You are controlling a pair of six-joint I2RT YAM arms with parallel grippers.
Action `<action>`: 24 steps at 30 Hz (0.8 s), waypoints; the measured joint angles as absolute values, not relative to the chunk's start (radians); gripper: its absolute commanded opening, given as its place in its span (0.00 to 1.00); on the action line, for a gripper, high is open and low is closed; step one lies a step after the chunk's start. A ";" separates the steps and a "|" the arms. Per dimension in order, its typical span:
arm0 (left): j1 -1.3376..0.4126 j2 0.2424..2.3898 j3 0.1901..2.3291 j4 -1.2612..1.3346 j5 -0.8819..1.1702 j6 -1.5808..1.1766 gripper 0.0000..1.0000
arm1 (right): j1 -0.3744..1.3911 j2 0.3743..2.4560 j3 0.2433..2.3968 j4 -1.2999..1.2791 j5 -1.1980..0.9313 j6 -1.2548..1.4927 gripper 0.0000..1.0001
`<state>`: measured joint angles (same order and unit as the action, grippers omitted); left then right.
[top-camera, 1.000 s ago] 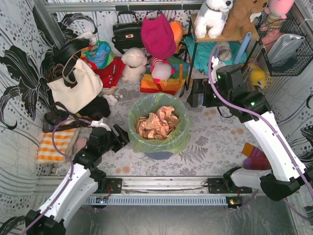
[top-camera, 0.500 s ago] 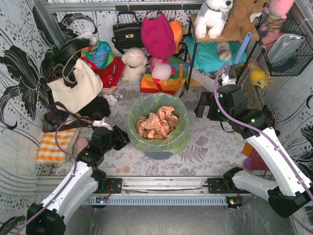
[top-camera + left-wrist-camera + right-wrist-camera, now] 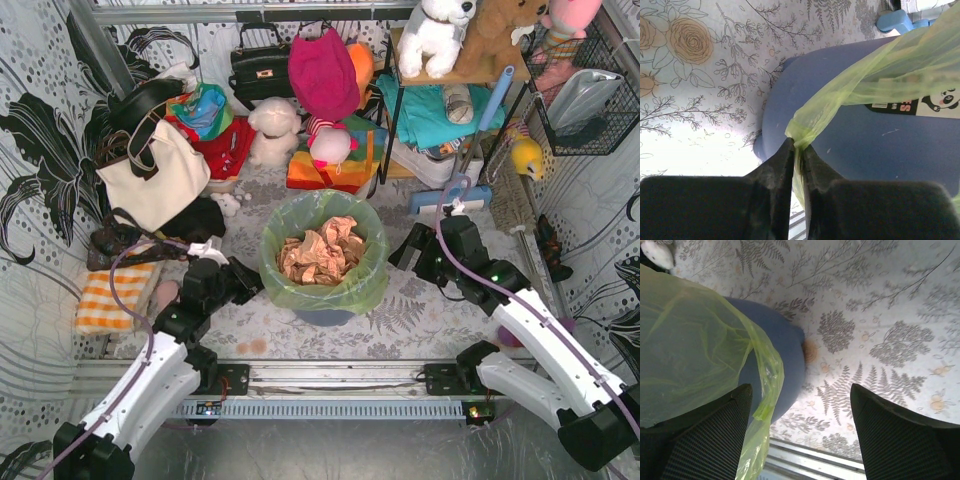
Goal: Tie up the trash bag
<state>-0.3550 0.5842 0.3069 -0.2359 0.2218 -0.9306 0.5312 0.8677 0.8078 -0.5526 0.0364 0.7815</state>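
From above, the trash bag (image 3: 352, 290) lines the blue-grey bin (image 3: 325, 316) at the middle of the patterned surface (image 3: 440, 315). Its rim is folded outward and tan waste (image 3: 320, 255) sits inside. The left tool (image 3: 246, 276) and right tool (image 3: 406, 252) flank opposite sides of the rim, probably so that each can take a flap for the knot.

The left wrist view shows the left tool (image 3: 797, 162) clenched on a gathered pinch of the trash bag (image 3: 865, 82). The film is drawn taut off the bin (image 3: 855, 150), which looks meant to free the rim.

The right wrist view shows the right tool (image 3: 800, 390) spread wide and grasping nothing. The trash bag (image 3: 690, 340) overhangs the bin (image 3: 787, 357) just beside one finger, so the tool seems lined up to grip it.
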 measured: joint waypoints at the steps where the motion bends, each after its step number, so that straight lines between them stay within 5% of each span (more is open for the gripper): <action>1: -0.355 0.588 0.311 -0.237 0.225 -0.929 0.14 | 0.531 0.863 0.792 -0.542 0.020 0.805 0.76; 6: -0.355 0.605 0.338 -0.232 0.247 -0.921 0.05 | 0.531 0.865 0.761 -0.502 -0.088 0.918 0.66; 20: -0.359 0.631 0.363 -0.241 0.264 -0.909 0.04 | 0.531 0.940 0.708 -0.449 -0.297 1.036 0.36; 24: -0.359 0.633 0.364 -0.242 0.268 -0.907 0.02 | 0.531 0.944 0.673 -0.414 -0.308 1.037 0.34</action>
